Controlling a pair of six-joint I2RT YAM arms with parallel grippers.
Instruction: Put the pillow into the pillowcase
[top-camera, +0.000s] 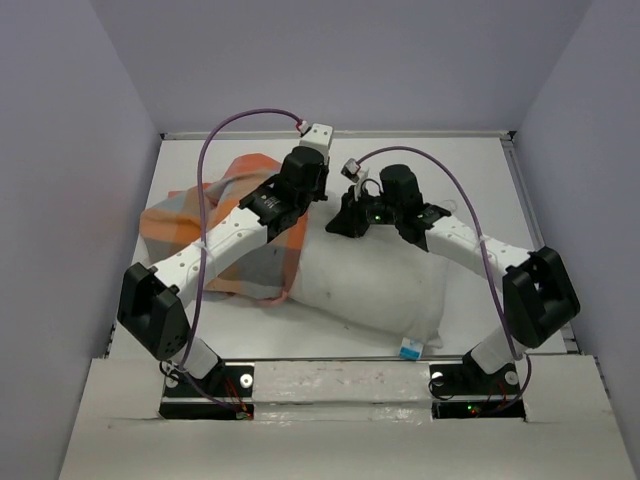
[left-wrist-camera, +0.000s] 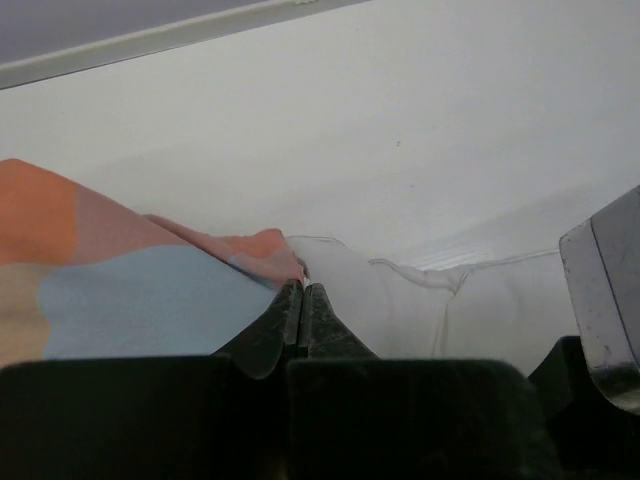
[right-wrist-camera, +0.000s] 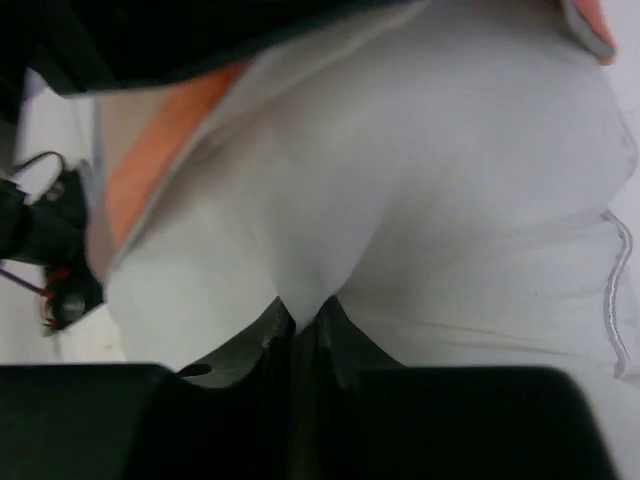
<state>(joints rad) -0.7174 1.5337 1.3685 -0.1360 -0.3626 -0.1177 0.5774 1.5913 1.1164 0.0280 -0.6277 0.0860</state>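
Plump white pillow (top-camera: 370, 290) pinched by right gripper (right-wrist-camera: 305, 318); left gripper (left-wrist-camera: 303, 286) apparently clamps checked pillowcase (top-camera: 175, 215).

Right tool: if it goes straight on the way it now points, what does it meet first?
The pillow: the right tool has its tips in the white fabric, apparently pinching a fold, so going on would press deeper into it.

Touching, pillowcase (top-camera: 185, 222) left of pillow (top-camera: 385, 290).
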